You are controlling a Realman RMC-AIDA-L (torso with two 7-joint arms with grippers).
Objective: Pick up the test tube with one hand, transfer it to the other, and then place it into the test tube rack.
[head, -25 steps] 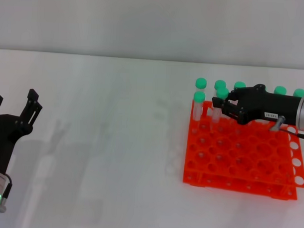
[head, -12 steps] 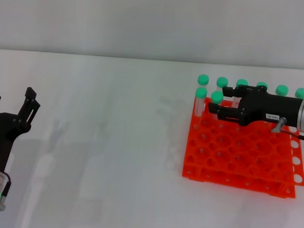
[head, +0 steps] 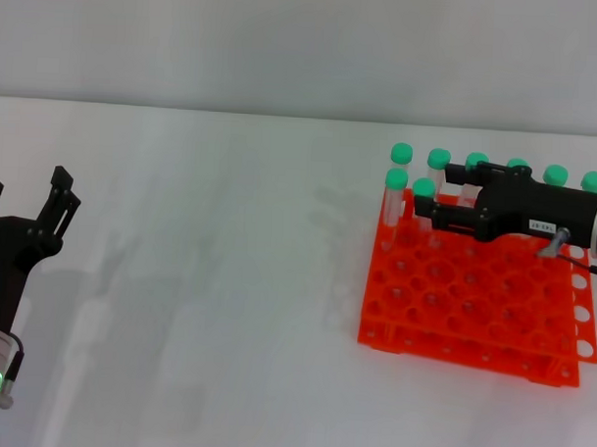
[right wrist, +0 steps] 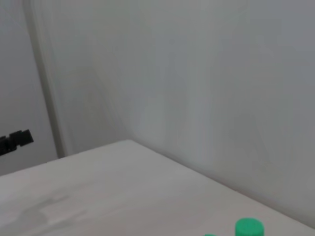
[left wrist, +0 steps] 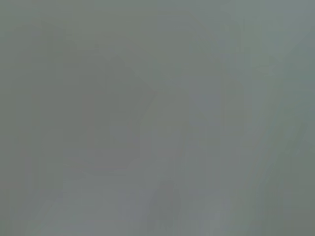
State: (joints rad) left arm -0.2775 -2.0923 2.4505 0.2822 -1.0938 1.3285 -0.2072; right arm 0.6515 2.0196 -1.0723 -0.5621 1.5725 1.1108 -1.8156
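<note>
A: Where is the right hand (head: 424,197)?

B: Over the back left part of the test tube rack (head: 472,308), reaching in from the right side of the bench (head: 208,279). Its two black fingers are spread wide, one on each side of the test tube (head: 423,203).

A: Does it have hold of the tube?

B: No — the fingers are open too wide to hold the tube. The tube stands upright in a hole of the second row from the back, its green cap level with the fingertips.

A: What else is in the rack?

B: A back row of other green-capped tubes (head: 555,177), plus one at the left edge (head: 396,193) just beside the task's tube. The rest of the holes show orange-red.

A: And the left hand (head: 27,199)?

B: Parked in the air at the bench's left edge, well apart from the rack, its fingers spread wide with nothing between them. The left wrist view shows only grey; the right wrist view catches a green cap (right wrist: 248,228) and the bench
</note>
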